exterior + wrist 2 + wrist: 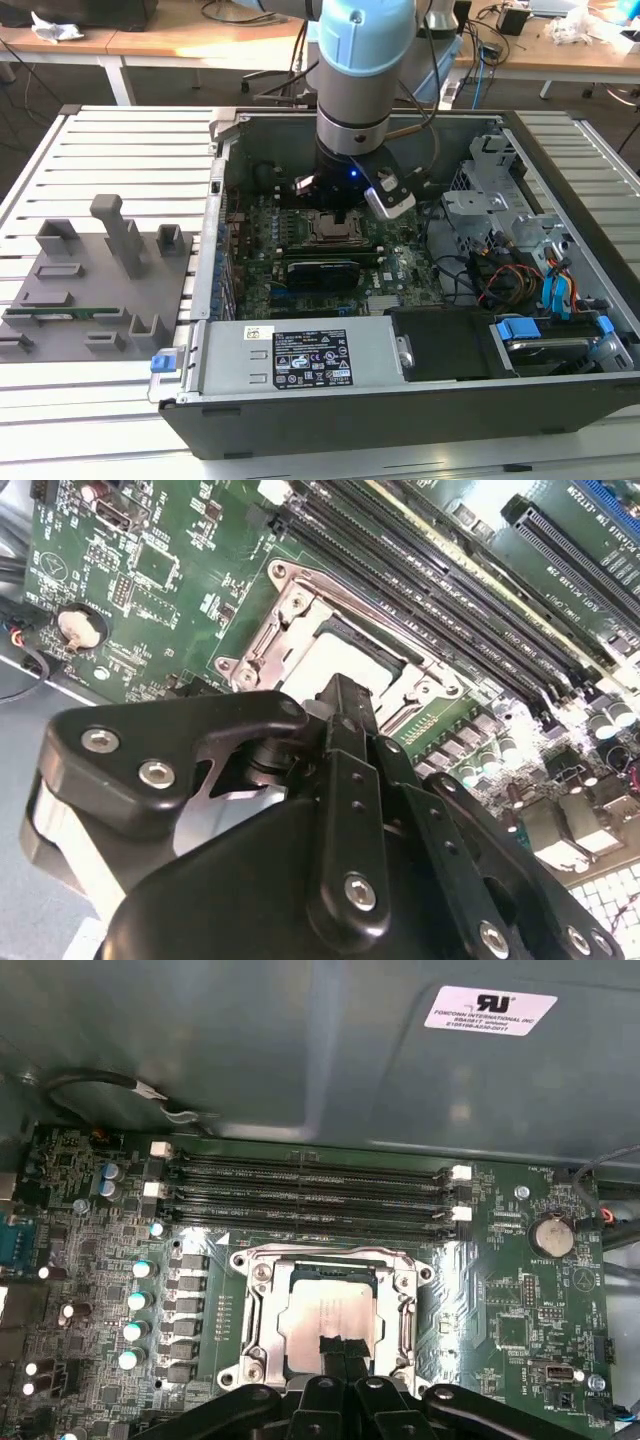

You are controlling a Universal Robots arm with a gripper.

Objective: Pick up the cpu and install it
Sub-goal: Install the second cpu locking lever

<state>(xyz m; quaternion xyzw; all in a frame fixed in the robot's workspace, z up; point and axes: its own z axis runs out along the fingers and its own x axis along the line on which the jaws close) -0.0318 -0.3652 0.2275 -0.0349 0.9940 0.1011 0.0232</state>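
The cpu (325,1305), a flat square with a silver-grey top, lies inside the metal-framed socket (255,1305) on the green motherboard. My gripper (343,1345) hangs straight over it, its two black fingertips pressed together at the chip's near edge, shut with nothing between them. In the second wrist view the closed fingers (345,740) point down at the pale cpu (345,658) in the socket frame (290,630). In the exterior view the arm reaches into the open computer case, and the gripper (335,208) sits just above the socket (332,230).
Rows of memory slots (310,1195) run beside the socket, and a coin battery (553,1235) sits on the board. A black card (322,272), the power supply (300,360) and a drive cage (500,200) crowd the case. A grey fixture plate (90,280) lies at the exterior view's left.
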